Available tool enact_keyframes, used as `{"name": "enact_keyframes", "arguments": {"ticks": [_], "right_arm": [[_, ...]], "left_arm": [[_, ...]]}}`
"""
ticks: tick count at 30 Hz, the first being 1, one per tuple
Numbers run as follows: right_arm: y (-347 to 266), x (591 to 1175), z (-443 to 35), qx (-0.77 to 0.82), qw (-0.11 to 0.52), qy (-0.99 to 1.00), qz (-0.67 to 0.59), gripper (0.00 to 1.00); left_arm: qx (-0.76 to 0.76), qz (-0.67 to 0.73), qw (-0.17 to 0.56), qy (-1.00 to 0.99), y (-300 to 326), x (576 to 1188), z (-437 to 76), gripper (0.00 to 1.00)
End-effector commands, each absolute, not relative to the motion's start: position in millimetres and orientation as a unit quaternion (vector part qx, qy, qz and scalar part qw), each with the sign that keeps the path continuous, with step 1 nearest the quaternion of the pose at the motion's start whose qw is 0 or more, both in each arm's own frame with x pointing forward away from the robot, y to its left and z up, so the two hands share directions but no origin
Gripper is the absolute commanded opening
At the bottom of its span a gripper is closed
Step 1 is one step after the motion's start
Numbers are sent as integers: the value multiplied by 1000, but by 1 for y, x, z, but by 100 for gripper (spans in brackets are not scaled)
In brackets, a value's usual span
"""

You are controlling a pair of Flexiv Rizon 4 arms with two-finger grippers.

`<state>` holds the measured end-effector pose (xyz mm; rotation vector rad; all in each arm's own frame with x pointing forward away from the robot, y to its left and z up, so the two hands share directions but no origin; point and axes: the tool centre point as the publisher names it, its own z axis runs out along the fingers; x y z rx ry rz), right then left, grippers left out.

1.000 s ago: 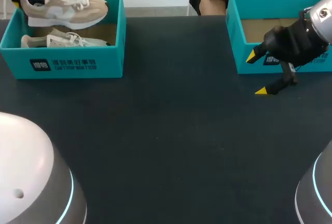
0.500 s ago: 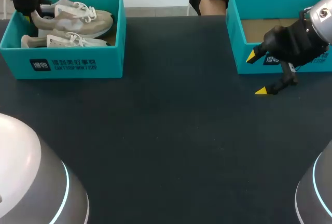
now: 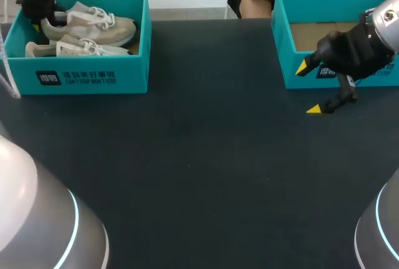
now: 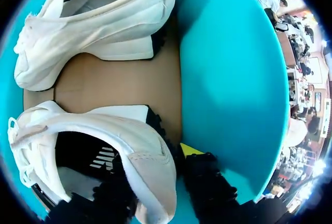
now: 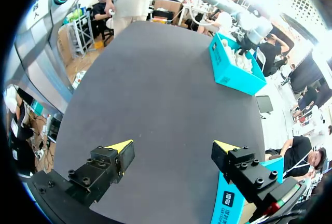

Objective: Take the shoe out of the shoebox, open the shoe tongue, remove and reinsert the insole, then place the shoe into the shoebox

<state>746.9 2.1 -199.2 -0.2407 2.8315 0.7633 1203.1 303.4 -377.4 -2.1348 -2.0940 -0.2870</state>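
Note:
A teal shoebox (image 3: pixel 87 77) at the table's far left holds two pale shoes. The beige shoe (image 3: pixel 93 25) lies along the back of the box, toe to the right. The white shoe (image 3: pixel 75 49) lies in front of it. My left gripper (image 3: pixel 40 10) is at the beige shoe's heel. In the left wrist view the gripper (image 4: pixel 153 159) is open and straddles the heel wall of the beige shoe (image 4: pixel 104 136), one finger inside it and the yellow tip (image 4: pixel 189 149) outside, beside the box wall (image 4: pixel 228 79). The other shoe (image 4: pixel 98 22) lies ahead. My right gripper (image 3: pixel 308 88) (image 5: pixel 173 149) hangs open and empty over the table.
A second teal box (image 3: pixel 299 79) stands at the far right, just behind my right gripper, its brown floor bare; its corner (image 5: pixel 225 203) shows beside that gripper. The dark tabletop (image 3: pixel 199 157) spreads between the two boxes.
My left gripper has come down with the beige shoe, from above the box rim into the box, and its fingers have spread. The right arm has not moved.

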Motion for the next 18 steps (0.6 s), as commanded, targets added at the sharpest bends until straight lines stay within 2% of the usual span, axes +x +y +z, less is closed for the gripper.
{"name": "enact_keyframes", "arguments": {"ticks": [1,2,18], "right_arm": [[3,748,-200,-81,99,958,257,100],[3,748,-200,-81,99,958,257,100],[3,748,-200,-81,99,958,257,100]], "left_arm": [[-711,-68,84,-695,303,1212,-372,95],[-715,-67,82,-691,303,1210,-368,100],[-730,-46,15,-681,281,1164,-285,100]]}}
